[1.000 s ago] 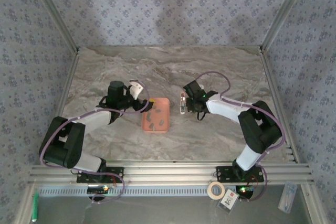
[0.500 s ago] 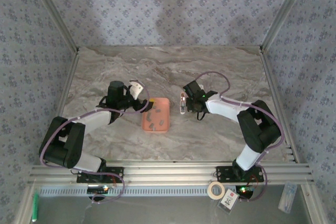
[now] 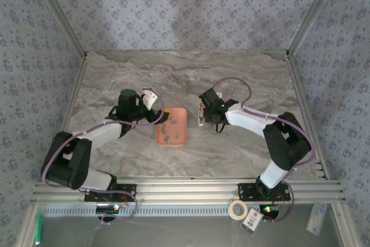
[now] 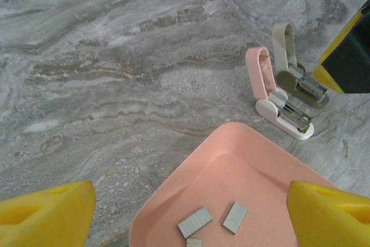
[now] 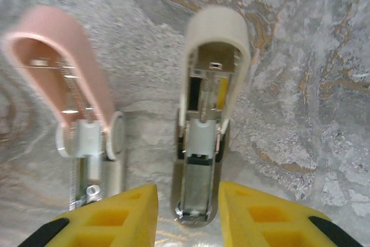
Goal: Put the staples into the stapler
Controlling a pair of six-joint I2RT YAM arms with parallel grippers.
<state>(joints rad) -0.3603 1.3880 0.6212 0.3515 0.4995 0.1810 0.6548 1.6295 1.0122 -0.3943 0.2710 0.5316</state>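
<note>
Grey staples (image 4: 195, 222) in orange tray (image 4: 243, 163) — beige stapler (image 5: 211, 114) open.

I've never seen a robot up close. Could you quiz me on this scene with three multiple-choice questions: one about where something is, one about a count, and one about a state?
1. Where do the staples lie?
A. In the salmon tray
B. On bare marble
C. Inside a drawer

2. How many staplers are on the table?
A. One
B. Two
C. Four

3. How are the staplers set?
A. Shut flat
B. Hinged open
C. Standing on end

Answers:
1 A: the small grey strips rest on the tray's floor in the left wrist view.
2 B: a pink stapler and a cream stapler lie side by side just past the tray.
3 B: in the right wrist view both tops are swung back, so the springs and metal channels show.
</note>
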